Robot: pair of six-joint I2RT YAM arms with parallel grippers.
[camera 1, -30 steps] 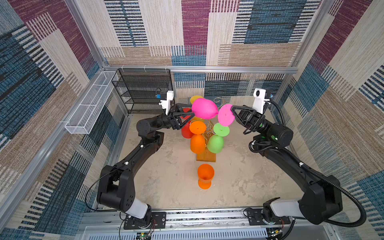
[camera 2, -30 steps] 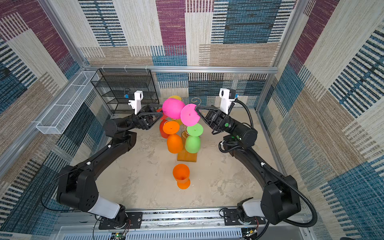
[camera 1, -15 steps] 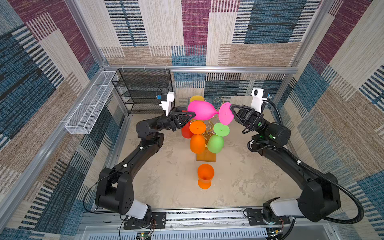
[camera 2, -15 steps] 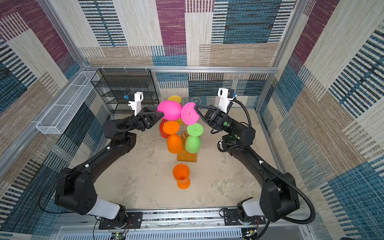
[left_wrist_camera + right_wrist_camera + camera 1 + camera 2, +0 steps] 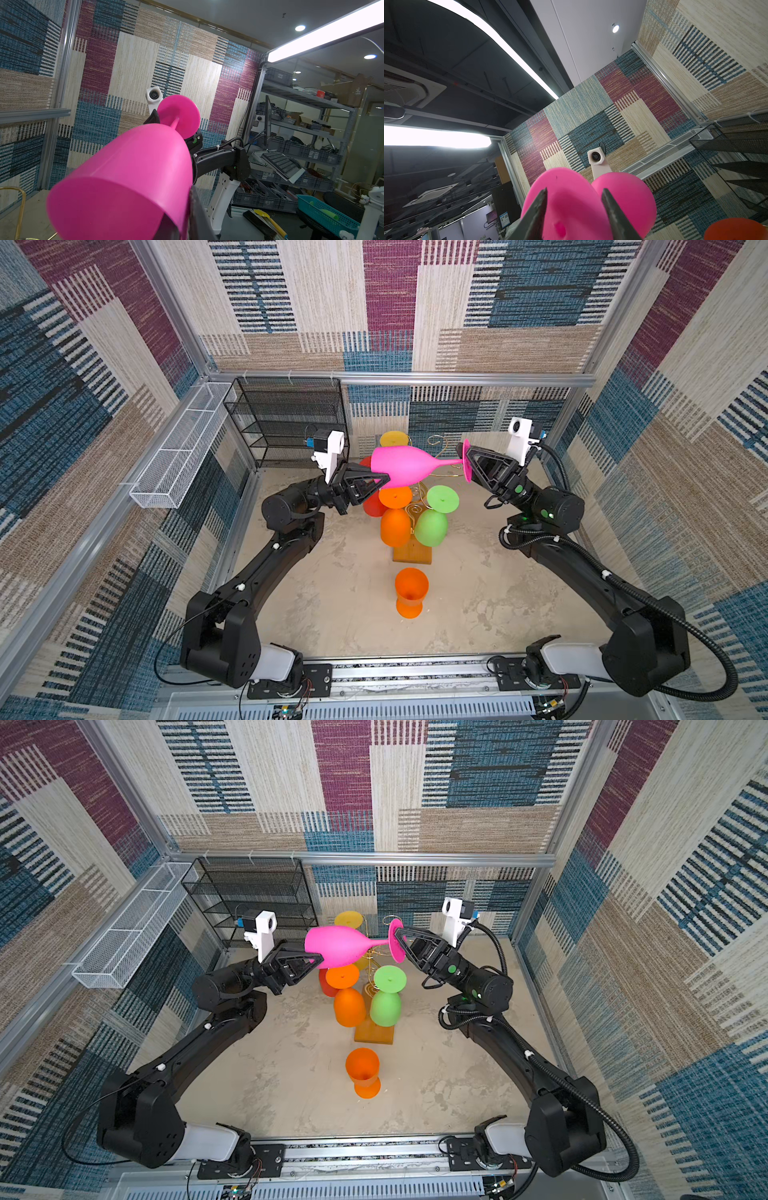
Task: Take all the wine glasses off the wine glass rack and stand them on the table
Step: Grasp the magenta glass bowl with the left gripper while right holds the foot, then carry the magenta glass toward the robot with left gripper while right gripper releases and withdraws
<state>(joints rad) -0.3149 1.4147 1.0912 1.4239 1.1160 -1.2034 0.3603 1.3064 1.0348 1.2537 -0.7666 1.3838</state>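
A pink wine glass [image 5: 399, 466] [image 5: 340, 946] lies level in the air above the wine glass rack [image 5: 411, 553], a gold wire tree on a brown wooden base. My left gripper [image 5: 384, 479] [image 5: 187, 199] is shut on the rim of its bowl [image 5: 128, 176], one finger inside and one outside. My right gripper [image 5: 468, 456] [image 5: 575, 189] stands open at the glass's foot [image 5: 571, 203], its fingers apart. Orange [image 5: 395, 524], green [image 5: 432, 526], red [image 5: 372, 506] and yellow [image 5: 394, 438] glasses hang on the rack.
An orange glass [image 5: 410, 591] stands upright on the table in front of the rack. A black mesh tiered shelf [image 5: 291, 423] stands at the back left. A long white mesh basket [image 5: 178, 448] hangs on the left wall.
My left gripper has shut on the bowl's rim. My right gripper has opened off the foot. The pink glass has shifted a little to the left and now lies level.
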